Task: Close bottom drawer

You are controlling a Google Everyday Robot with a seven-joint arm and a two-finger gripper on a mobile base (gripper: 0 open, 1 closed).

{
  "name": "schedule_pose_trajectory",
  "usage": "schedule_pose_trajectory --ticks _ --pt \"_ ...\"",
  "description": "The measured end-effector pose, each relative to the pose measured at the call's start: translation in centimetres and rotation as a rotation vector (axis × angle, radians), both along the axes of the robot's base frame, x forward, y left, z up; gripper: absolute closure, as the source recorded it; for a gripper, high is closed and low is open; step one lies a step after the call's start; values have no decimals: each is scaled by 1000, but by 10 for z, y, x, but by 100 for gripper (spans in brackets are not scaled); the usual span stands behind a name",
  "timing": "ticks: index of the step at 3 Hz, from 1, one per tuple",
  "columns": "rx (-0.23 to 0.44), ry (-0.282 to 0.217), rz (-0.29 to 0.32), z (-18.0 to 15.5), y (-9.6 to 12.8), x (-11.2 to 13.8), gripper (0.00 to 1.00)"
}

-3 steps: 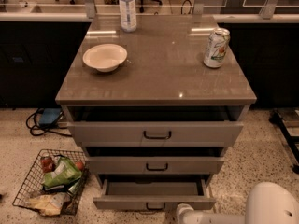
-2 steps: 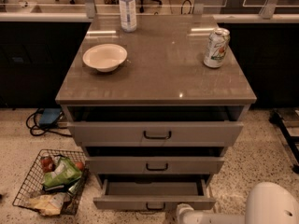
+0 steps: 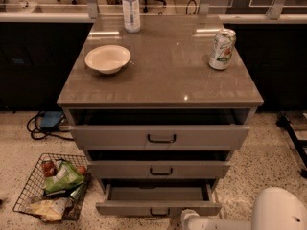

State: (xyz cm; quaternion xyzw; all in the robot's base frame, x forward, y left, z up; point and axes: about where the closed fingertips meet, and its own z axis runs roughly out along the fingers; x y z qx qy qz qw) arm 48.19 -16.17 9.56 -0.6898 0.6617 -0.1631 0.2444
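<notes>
- Nothing is seen to have moved since the earlier frames: the bottom drawer (image 3: 124,208) is pulled out just as far, and the gripper (image 3: 189,218) is held in the same spot at the lower edge of view, just beside the drawer front and right of its black handle (image 3: 159,212).
- No closing is judged to have been achieved yet; a push on the front is needed.
- Whether the gripper is released or clenched cannot be told.
- The drawer is found lowest in the cabinet (image 3: 168,80), under the middle drawer (image 3: 115,169). A flat grey-beige front and a bare grey tray are shown.
</notes>
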Motion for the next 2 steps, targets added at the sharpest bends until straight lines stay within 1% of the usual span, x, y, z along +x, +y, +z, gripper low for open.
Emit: schedule_pose_trajectory --ticks 2 --pt "0 0 0 0 0 0 100"
